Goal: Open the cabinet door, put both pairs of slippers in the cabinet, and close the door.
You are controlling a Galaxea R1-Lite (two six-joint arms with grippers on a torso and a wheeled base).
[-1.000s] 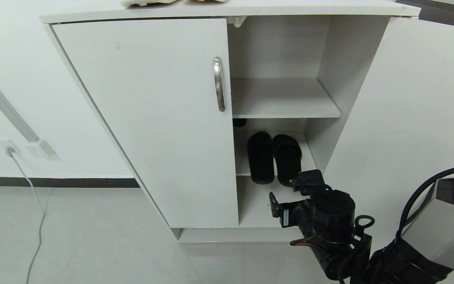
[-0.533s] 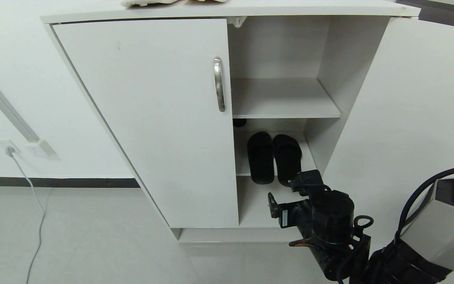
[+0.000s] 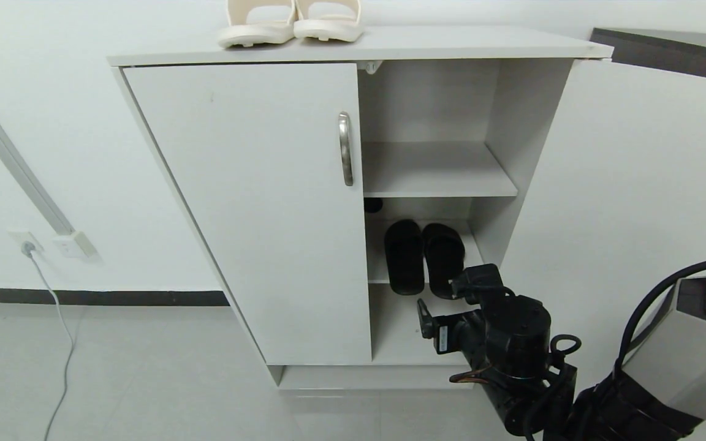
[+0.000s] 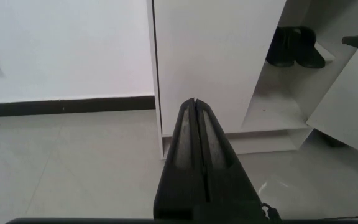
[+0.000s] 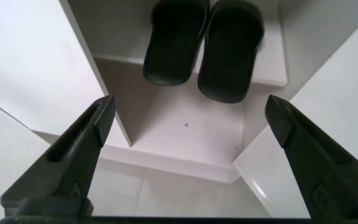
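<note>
A pair of black slippers [image 3: 423,257] lies side by side on the middle shelf of the white cabinet [image 3: 353,50], behind its open right door [image 3: 629,202]. A cream pair of slippers [image 3: 292,24] stands on the cabinet top. My right gripper [image 3: 448,300] hangs open and empty just in front of the lower compartment, below the black slippers [image 5: 204,46]. My left gripper [image 4: 194,106] is shut on nothing, low over the floor, facing the shut left door [image 4: 216,56].
The left door [image 3: 255,202] is shut, with a metal handle [image 3: 345,149] at its right edge. The upper shelf [image 3: 436,168] and the bottom compartment [image 5: 185,134] are bare. A wall socket with a cable [image 3: 25,248] sits at the left above the tiled floor.
The head camera has shifted, so the cabinet sits lower in the picture and the cream slippers on top show more. The right gripper has hardly moved.
</note>
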